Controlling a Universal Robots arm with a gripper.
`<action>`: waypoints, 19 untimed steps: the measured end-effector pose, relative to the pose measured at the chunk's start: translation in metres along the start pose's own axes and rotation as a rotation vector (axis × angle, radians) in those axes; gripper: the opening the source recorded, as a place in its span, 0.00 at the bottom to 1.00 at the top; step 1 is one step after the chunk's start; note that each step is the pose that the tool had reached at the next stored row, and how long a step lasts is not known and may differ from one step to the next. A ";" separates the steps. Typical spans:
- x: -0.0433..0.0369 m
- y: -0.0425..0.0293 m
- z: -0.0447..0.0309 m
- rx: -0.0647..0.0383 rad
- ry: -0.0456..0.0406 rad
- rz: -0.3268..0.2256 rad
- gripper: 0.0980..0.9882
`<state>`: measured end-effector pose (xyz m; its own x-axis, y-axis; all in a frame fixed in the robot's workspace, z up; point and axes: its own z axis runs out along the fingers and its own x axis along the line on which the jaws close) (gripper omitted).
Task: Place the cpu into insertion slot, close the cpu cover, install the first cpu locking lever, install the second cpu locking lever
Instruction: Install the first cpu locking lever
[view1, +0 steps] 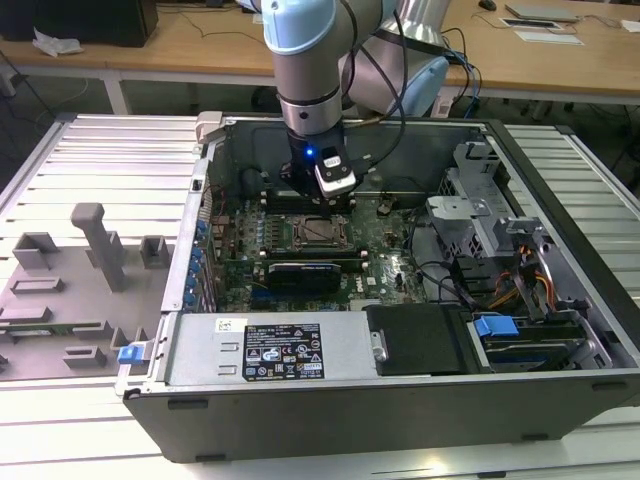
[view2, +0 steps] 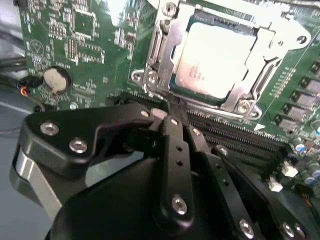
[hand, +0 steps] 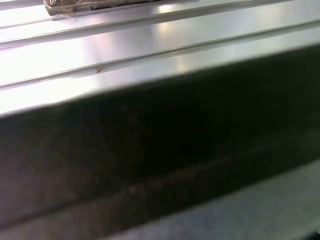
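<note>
With the silver-grey square cpu (view2: 216, 62) seated under the closed grey metal cpu cover (view2: 172, 35), levers apparently pending; black gripper (view2: 167, 114) pinched together, empty.

In the exterior view the insertion slot (view1: 316, 232) sits mid-board inside the computer case (view1: 560, 350); the cpu (view2: 216, 62) lies in it, under the cpu cover (view2: 167, 47). The tool (view1: 322, 196) hangs at its 12 o'clock.
</note>
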<state>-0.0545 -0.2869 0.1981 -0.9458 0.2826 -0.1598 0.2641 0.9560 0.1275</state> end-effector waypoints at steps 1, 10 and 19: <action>0.0000 0.0000 0.0000 0.000 0.0000 0.000 0.01; -0.0027 0.0021 -0.0163 0.003 -0.0011 0.000 0.01; -0.0056 0.0029 -0.0162 0.026 0.0771 0.007 0.01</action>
<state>-0.0515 -0.2869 0.2152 -0.9555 0.2830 -0.0830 0.2742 0.9561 0.1030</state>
